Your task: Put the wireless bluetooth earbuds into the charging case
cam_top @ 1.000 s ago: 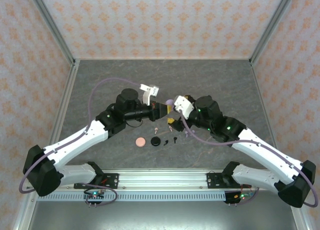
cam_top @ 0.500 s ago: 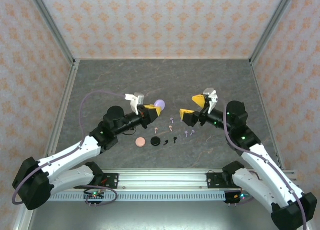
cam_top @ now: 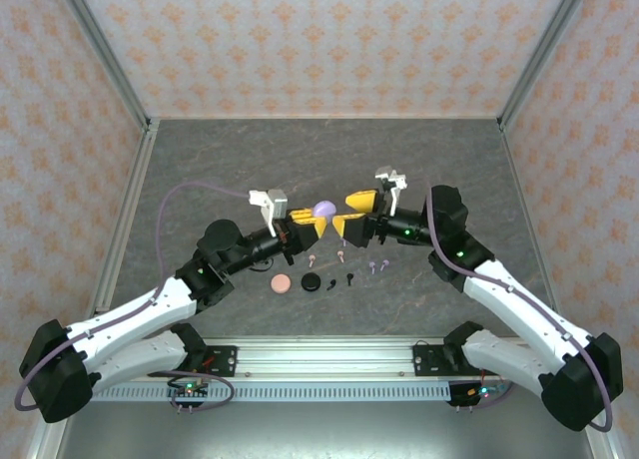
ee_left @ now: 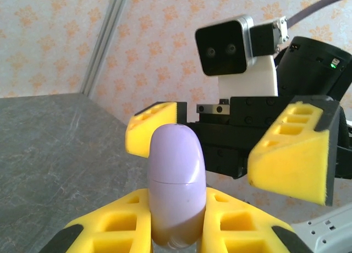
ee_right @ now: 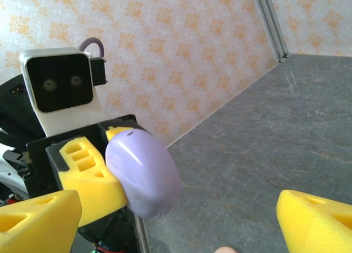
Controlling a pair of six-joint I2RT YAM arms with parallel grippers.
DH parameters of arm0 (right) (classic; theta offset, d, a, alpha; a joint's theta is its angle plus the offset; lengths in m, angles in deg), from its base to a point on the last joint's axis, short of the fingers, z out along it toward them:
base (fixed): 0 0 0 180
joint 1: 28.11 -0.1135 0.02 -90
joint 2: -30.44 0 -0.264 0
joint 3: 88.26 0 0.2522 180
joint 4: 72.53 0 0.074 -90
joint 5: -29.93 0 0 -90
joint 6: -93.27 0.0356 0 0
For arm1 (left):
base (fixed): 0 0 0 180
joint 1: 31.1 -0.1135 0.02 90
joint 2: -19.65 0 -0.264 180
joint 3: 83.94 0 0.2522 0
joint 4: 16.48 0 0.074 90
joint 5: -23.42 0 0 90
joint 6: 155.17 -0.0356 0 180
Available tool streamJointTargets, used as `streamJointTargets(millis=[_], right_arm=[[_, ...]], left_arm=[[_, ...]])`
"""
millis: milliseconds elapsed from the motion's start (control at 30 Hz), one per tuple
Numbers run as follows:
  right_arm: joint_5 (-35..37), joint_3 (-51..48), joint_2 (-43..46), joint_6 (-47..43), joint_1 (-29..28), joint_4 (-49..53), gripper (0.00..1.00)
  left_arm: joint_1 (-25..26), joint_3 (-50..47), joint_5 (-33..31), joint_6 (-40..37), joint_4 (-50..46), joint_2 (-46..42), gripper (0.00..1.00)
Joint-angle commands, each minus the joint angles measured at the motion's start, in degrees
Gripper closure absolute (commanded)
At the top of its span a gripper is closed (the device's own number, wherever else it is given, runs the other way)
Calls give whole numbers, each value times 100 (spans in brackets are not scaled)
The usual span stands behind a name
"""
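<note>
The step in hand looks like getting the lavender charging case (cam_top: 322, 211) open, or passing it across, in mid-air near the centre of the top view. The left gripper (cam_top: 308, 220) has its two yellow fingers pressed against the lower half of the case. In the left wrist view the case (ee_left: 176, 181) stands upright between them, its seam line showing just above the pads and its lid apparently closed. The right gripper (cam_top: 352, 211) faces it from the right of the frame with jaws spread wide, and neither finger touches the case. In the right wrist view the case (ee_right: 144, 173) sits left of centre, nearer one yellow finger (ee_right: 38, 220) than the other at lower right. To do this well, I judge the right claw should centre itself on the upper half and close only above the seam. It should bear on the flat faces, not the rounded top, where the glossy shell could slip. The left claw needs to hold firm and low so the lid is free to move. The earbuds (cam_top: 340, 252) lie scattered on the table (cam_top: 200, 180) just below the grippers, apart from the case, beside a pink case (cam_top: 283, 282) and a black case (cam_top: 313, 281).
</note>
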Motion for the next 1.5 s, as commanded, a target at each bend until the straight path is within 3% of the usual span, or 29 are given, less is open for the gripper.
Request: streamJointTargets(millis=[0, 667, 1167, 1467], right_arm=[[36, 218, -72, -32, -27, -390, 11], [494, 802, -592, -340, -32, 259, 26], [635, 996, -560, -298, 61, 578, 26], [1678, 1186, 120, -277, 525, 2099, 23]], left_arm=[[62, 203, 94, -237, 59, -21, 100], [160, 309, 209, -421, -136, -23, 100], [177, 326, 92, -505, -347, -66, 100], [174, 278, -14, -1035, -545, -66, 100]])
